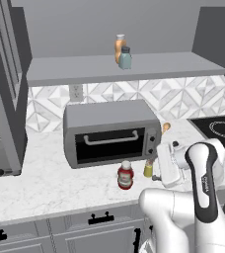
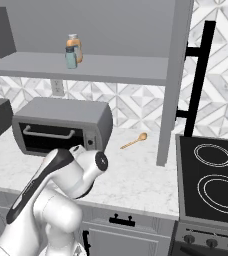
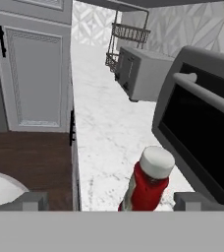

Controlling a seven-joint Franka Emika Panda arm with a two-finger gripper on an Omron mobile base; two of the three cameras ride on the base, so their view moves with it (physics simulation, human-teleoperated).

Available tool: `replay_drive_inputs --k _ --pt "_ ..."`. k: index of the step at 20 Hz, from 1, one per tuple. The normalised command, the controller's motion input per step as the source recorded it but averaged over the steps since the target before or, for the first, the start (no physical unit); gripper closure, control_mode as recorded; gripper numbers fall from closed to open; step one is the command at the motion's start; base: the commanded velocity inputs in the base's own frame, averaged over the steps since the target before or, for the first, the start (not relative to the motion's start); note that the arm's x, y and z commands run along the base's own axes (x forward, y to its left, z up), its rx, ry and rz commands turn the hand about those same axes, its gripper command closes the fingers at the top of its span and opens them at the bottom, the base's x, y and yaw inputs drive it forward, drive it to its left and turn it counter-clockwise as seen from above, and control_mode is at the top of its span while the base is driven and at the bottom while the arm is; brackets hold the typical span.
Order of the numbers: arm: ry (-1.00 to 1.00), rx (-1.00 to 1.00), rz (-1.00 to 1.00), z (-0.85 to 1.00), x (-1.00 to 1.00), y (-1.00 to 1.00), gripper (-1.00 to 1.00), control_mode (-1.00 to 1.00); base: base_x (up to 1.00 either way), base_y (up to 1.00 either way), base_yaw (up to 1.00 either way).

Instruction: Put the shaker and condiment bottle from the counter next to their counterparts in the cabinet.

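The condiment bottle (image 1: 125, 176), squat and red with a white cap, stands on the counter (image 1: 45, 183) in front of the toaster oven. The small yellow shaker (image 1: 148, 168) stands just right of it, close against my hand. In the hand view the red bottle (image 3: 148, 186) is close ahead, between my fingertips and nearer the right one. My gripper (image 3: 113, 201) is open with nothing in it. Up on the grey cabinet shelf (image 1: 75, 74) the orange bottle (image 1: 119, 47) and the teal-grey shaker (image 1: 125, 58) stand together; both show in the right base view too, orange bottle (image 2: 76, 46) and teal-grey shaker (image 2: 71, 57).
A grey toaster oven (image 1: 112, 133) sits right behind the bottle and shaker. A wooden spoon (image 2: 134, 141) lies to the right of it. The black stove (image 2: 211, 175) is to the right, a toaster (image 3: 141, 74) and a wire rack (image 3: 126, 44) to the left. A tall dark unit (image 1: 3, 74) stands at far left.
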Motion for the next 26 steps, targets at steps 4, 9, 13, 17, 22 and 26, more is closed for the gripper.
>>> replay_drive_inputs --k 4,9,13,17,22,26 --pt "-0.18 0.06 -0.22 -1.0 0.0 0.6 -1.0 -1.0 0.0 0.0 0.0" --pt "-0.15 0.11 -0.2 -1.0 0.0 0.59 -1.0 -1.0 0.0 0.0 0.0" --pt "-0.07 0.14 -0.13 -1.0 0.0 0.64 -1.0 -1.0 0.0 0.0 0.0" --pt "-0.01 0.1 -0.12 -1.0 0.0 0.73 -1.0 -1.0 0.0 0.0 0.0" --pt "0.0 0.05 -0.13 -1.0 0.0 0.67 -1.0 -1.0 0.0 0.0 0.0" --pt "0.0 0.07 -0.08 -1.0 0.0 0.56 -1.0 -1.0 0.0 0.0 0.0"
